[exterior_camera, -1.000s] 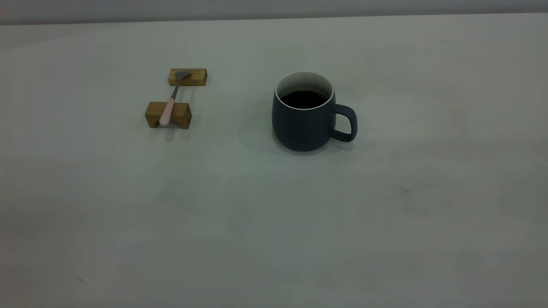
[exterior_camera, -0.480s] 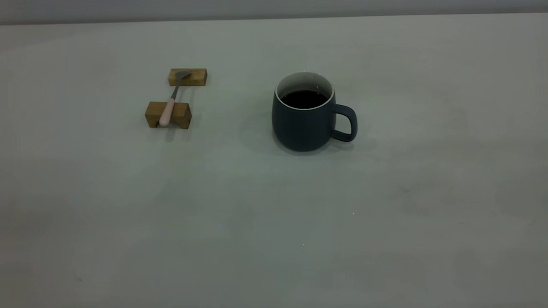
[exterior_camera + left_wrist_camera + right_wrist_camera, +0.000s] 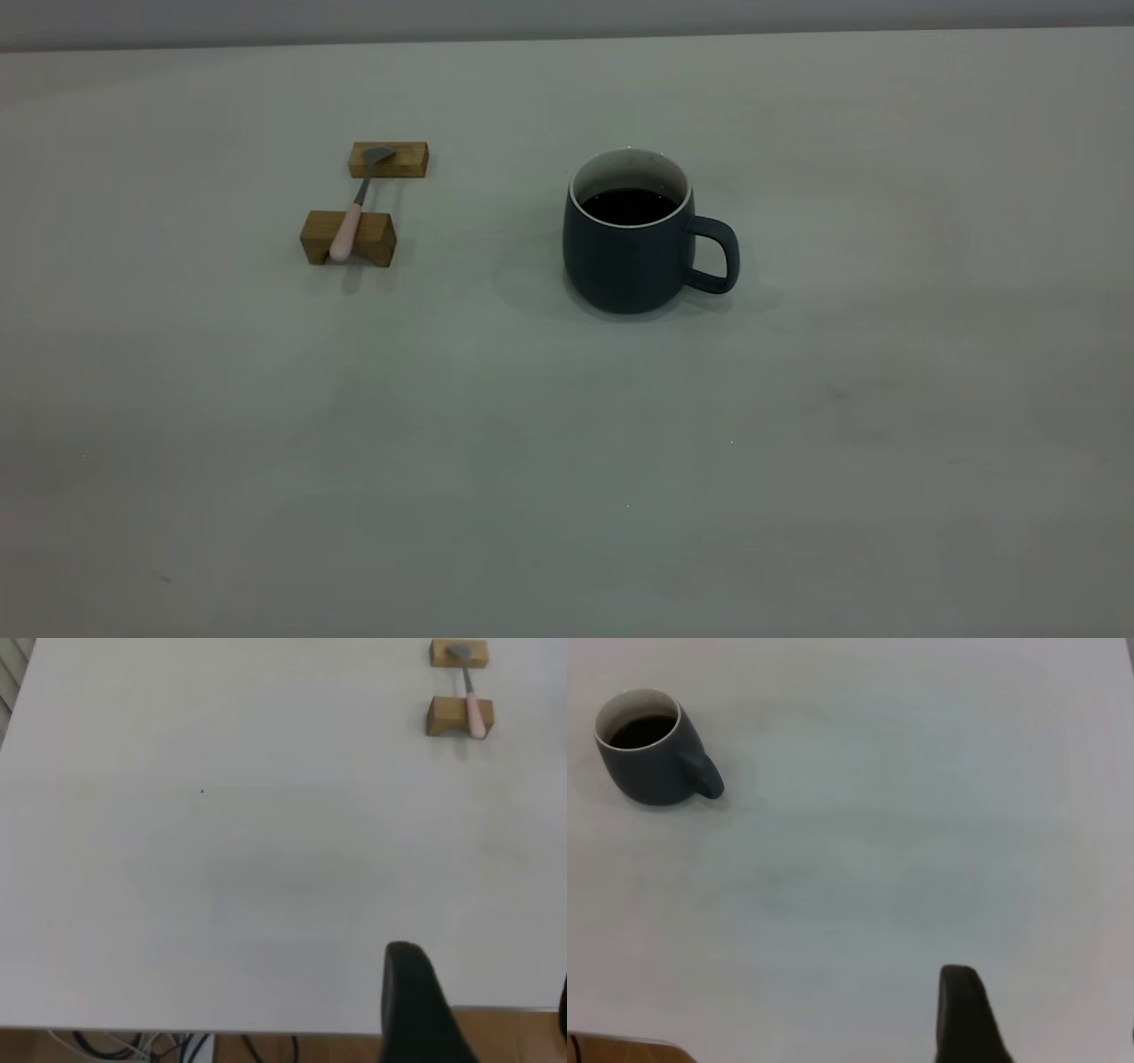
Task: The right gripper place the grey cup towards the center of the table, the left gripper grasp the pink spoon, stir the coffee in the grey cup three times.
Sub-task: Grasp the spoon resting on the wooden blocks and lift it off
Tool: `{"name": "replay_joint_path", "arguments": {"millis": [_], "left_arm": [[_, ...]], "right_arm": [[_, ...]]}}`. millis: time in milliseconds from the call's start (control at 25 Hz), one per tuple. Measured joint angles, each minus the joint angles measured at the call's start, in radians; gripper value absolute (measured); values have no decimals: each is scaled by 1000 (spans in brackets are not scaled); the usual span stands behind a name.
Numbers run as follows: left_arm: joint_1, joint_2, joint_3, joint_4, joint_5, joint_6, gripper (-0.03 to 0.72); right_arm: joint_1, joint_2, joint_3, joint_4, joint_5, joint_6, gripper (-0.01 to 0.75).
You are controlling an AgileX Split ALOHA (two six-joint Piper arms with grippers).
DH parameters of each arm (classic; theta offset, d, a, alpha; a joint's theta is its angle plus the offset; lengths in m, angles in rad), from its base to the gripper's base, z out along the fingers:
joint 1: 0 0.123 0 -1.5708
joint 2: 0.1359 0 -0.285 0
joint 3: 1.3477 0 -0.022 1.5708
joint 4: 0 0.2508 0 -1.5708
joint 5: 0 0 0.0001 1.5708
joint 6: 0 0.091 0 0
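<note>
Right, nearest first: both arms hang back at the table's near edge, neither touching anything. The left gripper (image 3: 485, 970) hovers over bare tabletop just inside that edge, its fingers (image 3: 415, 1010) spread wide: one dark finger shows in full, the other is only a sliver at the side of the left wrist view. Cables (image 3: 177, 1047) hang below the edge there. The right gripper (image 3: 963, 1014) hovers likewise on the other side; only one dark piece of it shows, so I can't tell if it's spread or pressed together.

The table (image 3: 567, 496) is a wide, pale grey stretch w/ faint smudges and a tiny dark speck (image 3: 202, 791) over on the left arm's side.

Further in, approx. mid-table, the grey cup (image 3: 620, 266) stands upright, its loop handle (image 3: 722, 257) pointing toward the right arm's side. The coffee (image 3: 629, 206) inside is dark and sits well below the white rim.

Well apart from the cup, on the left arm's side, the pink spoon (image 3: 347, 232) lies bridged across two wooden blocks. Its pink handle rests in a notch on the nearer block (image 3: 376, 239), and the metal bowl sits on the farther block (image 3: 409, 161). Its neck spans the gap btw. them.

Beyond that the tabletop runs to its far edge.
</note>
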Motion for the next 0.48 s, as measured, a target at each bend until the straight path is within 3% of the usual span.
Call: {"name": "replay_joint_path", "arguments": {"millis": [240,480], "left_arm": [[0,158,-15,33,-24,-50,461],[0,610,-79,36,-282,-61,501]], "right_arm": [[0,0,0,0,0,0,450],[0,0,0,0,0,0,442]]}}
